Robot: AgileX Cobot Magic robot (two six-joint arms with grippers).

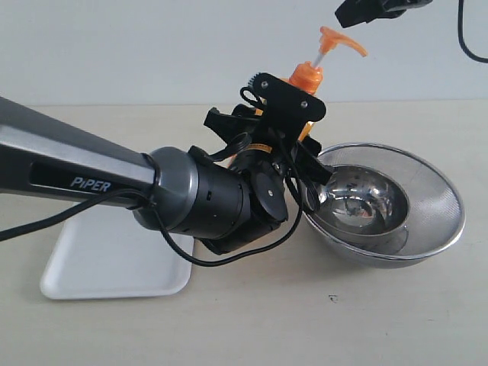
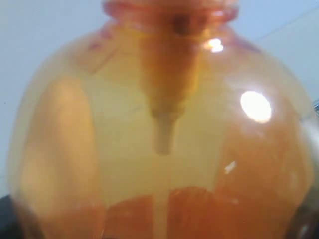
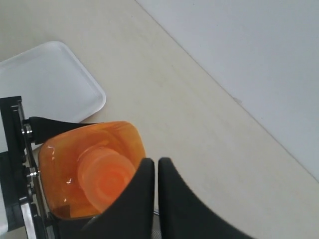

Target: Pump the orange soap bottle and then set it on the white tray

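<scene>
Holding bottle [image 1: 306, 76] tight in left tool [image 1: 293, 130], right tool [image 3: 155, 167] closed above pump [image 1: 339, 42].
Probably light, stiff, slippery; best gripped on flat sides, kept upright.

Left arm [image 1: 76, 164]: your grey arm, marked PiPER, reaches in from the left, with a black cable [image 1: 229, 259] looping under its wrist.
Left claw [image 1: 284, 126]: you have it clamped round the bottle's body, just below the neck.
Bottle [image 1: 306, 76]: tilted, its top leaning right. Only the orange neck, white stem and pump head clear the claw, and its base is hidden.
Pump head [image 1: 339, 40]: the spout points right.
Right claw [image 1: 374, 9]: yours hangs at the top edge, above the spout and apart from it.
Bowl [image 1: 438, 221]: steel, just right of your left claw, with a smaller shiny bowl nested inside.
Tray [image 1: 114, 271]: white, flat on the worktop [image 1: 320, 324] at lower left, partly behind your arm.
</scene>
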